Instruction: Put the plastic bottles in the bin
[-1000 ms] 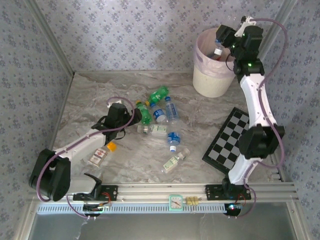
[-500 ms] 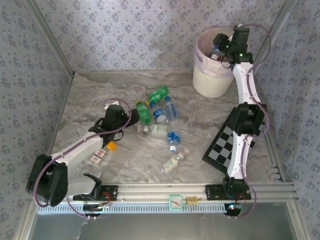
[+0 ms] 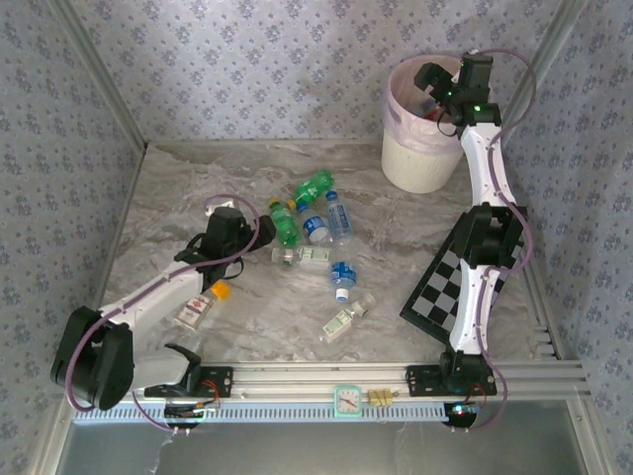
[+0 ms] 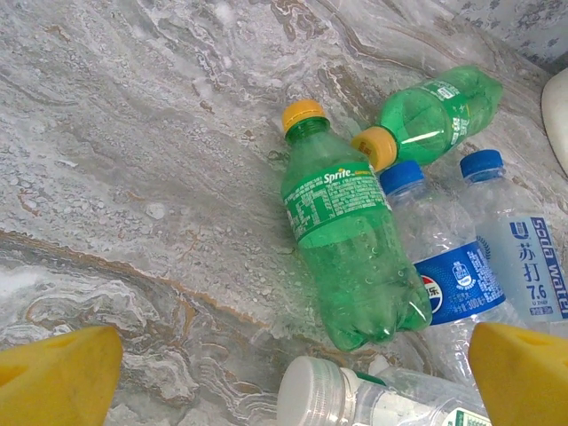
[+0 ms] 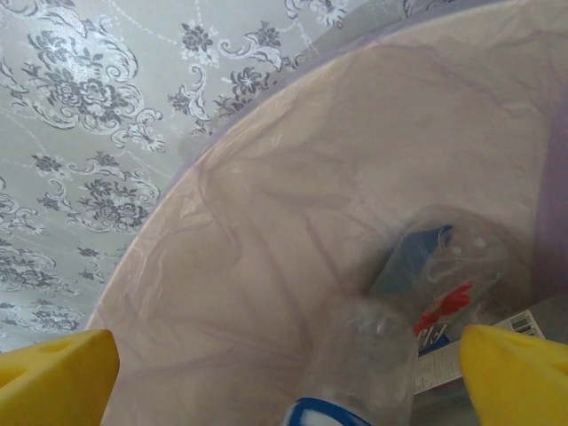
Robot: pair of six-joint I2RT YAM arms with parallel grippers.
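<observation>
Several plastic bottles lie in a cluster mid-table: a green Sprite bottle [image 4: 351,240] [image 3: 285,224] with a yellow cap, a second green one [image 4: 430,111] [image 3: 315,185], blue-labelled clear ones [image 4: 453,275] [image 3: 340,217] and a white-capped clear one [image 4: 355,399]. My left gripper [image 4: 293,382] [image 3: 255,234] hovers open just left of them, touching nothing. My right gripper [image 5: 288,377] [image 3: 431,87] is open over the bin [image 3: 415,163]. Below its spread fingers a blurred clear bottle with a blue-and-white label [image 5: 373,364] is loose inside the pink liner [image 5: 266,222], beside another bottle [image 5: 435,266].
A black-and-white checkerboard [image 3: 457,279] lies at the right, next to the right arm. Two pale-labelled bottles [image 3: 346,322] [image 3: 195,312] and a small orange piece [image 3: 220,290] lie nearer the front. Wallpapered walls close in the table at the back and sides.
The right arm reached further over the bin, then its gripper opened and let go of the clear bottle, which is dropping inside. The left arm shifted only slightly.
</observation>
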